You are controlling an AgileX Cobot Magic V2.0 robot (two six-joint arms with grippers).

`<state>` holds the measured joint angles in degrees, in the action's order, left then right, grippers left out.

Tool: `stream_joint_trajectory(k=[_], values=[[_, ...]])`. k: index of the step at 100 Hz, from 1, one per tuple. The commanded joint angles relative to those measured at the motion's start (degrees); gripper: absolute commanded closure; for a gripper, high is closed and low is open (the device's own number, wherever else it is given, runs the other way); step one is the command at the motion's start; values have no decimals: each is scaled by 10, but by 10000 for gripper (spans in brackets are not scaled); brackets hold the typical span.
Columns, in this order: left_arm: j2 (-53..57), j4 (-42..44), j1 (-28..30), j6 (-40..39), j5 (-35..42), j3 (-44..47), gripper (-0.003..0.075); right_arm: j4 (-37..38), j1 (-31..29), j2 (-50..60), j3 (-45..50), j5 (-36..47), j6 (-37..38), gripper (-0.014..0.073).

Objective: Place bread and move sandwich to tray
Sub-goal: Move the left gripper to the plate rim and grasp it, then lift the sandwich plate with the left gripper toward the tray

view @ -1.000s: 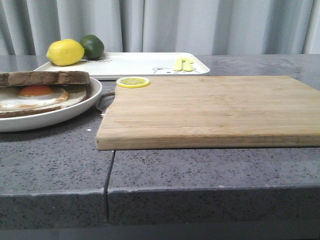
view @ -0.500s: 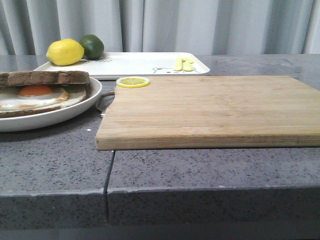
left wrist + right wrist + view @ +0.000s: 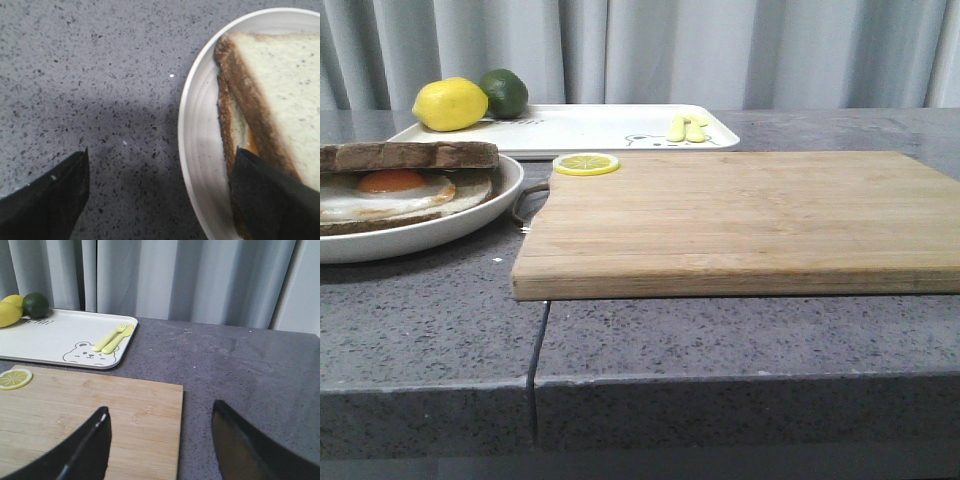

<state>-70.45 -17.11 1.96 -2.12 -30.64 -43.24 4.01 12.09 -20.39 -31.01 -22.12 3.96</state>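
Left gripper (image 3: 160, 190) open and empty, straddling the plate (image 3: 200, 150) rim; sandwich (image 3: 405, 185) sits at table's left, tray (image 3: 600, 128) behind it. Right gripper (image 3: 160, 440) open, empty, over the cutting board (image 3: 740, 215). Left arm judged nearer

cutting board (image 3: 740, 220), lemon (image 3: 450, 104), lime (image 3: 505, 92), lemon slice (image 3: 586, 164)
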Motion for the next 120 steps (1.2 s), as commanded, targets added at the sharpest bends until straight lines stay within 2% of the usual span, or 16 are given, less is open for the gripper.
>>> stream_joint_trajectory(k=[1, 59, 71, 95, 109, 112, 120], values=[[-6, -20, 1, -5, 38, -20, 186, 8, -4, -4, -14, 41, -1, 148], [-50, -38, 1, -5, 38, -20, 202, 9, -4, -4, -14, 43, -1, 148], [-50, -61, 1, -5, 40, -20, 296, 9, -4, -4, -14, 45, -1, 148], [-50, -110, 1, -5, 40, -20, 580, 9, -4, -4, -14, 45, -1, 148], [-50, -132, 1, -5, 40, -20, 717, 9, -4, -4, -14, 45, -1, 148], [-50, -137, 1, -5, 40, -20, 740, 9, -4, -4, -14, 45, -1, 148], [-50, -138, 1, -5, 41, -20, 739, 9, -4, -4, -14, 45, -1, 148]])
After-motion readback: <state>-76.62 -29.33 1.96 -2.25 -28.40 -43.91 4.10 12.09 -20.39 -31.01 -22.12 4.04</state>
